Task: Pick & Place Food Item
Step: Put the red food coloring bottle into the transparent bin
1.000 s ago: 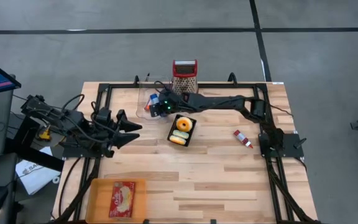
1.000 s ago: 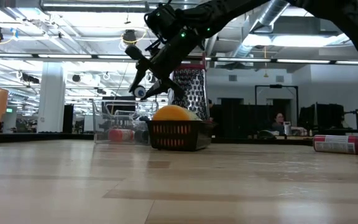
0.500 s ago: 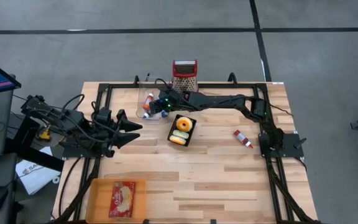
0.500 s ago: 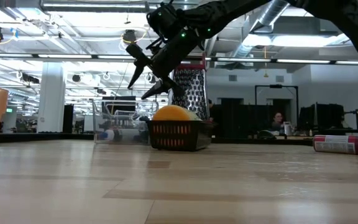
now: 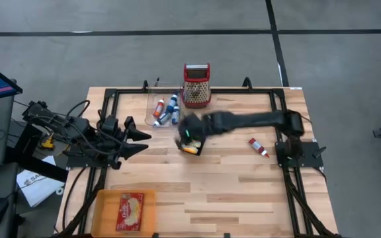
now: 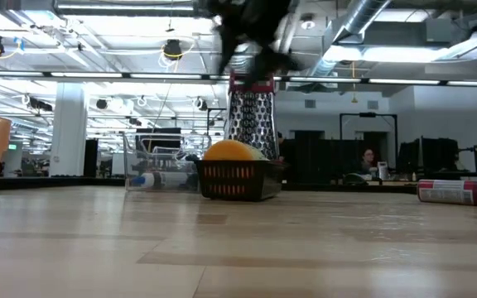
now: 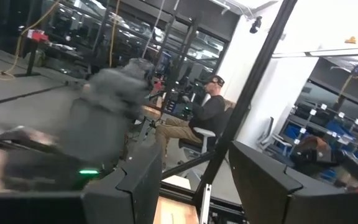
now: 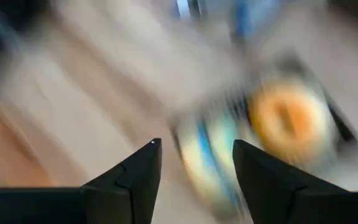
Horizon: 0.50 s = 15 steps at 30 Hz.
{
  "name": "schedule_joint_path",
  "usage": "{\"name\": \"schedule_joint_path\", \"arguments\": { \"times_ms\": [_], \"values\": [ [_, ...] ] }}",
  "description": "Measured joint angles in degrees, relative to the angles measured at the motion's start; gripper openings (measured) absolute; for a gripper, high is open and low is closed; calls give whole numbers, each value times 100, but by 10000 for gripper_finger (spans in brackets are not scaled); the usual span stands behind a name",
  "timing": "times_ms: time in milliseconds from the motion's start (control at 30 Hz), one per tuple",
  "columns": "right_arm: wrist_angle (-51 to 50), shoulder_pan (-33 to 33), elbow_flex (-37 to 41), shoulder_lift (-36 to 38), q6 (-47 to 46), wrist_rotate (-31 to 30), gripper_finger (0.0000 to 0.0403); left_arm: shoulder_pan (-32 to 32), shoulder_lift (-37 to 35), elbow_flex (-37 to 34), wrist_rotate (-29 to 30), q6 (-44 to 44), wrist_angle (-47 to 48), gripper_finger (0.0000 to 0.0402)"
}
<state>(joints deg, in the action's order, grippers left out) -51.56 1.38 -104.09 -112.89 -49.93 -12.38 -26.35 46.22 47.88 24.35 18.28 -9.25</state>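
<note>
The right end effector (image 5: 189,132) hangs blurred above the small black basket (image 5: 195,147) near the middle of the counter (image 5: 230,192), fingers spread with nothing between them. An orange doughnut-like food item (image 8: 286,118) sits in that basket. The left end effector (image 5: 139,141) waits at the counter's left side, fingers apart and empty.

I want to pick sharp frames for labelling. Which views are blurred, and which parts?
High view: only the right arm is smeared. Low view: the same arm at the top is smeared; the basket is sharp. Right wrist view: almost everything is streaked except the fingers. Left wrist view: the near dark mass is blurred.
</note>
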Motion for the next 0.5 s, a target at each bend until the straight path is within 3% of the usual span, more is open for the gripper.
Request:
{"name": "schedule_joint_path", "arguments": {
  "times_ms": [100, 200, 367, 500],
  "values": [
    [-1719, 652, 147, 256, -493, -376, 202, 0, 0, 0, -84, -30, 12, 182],
    [-2720, 1214, 609, 701, -1260, -473, 217, 0, 0, 0, -87, -34, 24, 182],
    [-2958, 1773, 2198, 1929, -2435, -120, 225, 0, 0, 0, -87, -40, 28, 182],
    [-2943, 1691, 3690, 3126, -3031, 266, 224, 0, 0, 0, -87, -31, 26, 182]
  ]
}}
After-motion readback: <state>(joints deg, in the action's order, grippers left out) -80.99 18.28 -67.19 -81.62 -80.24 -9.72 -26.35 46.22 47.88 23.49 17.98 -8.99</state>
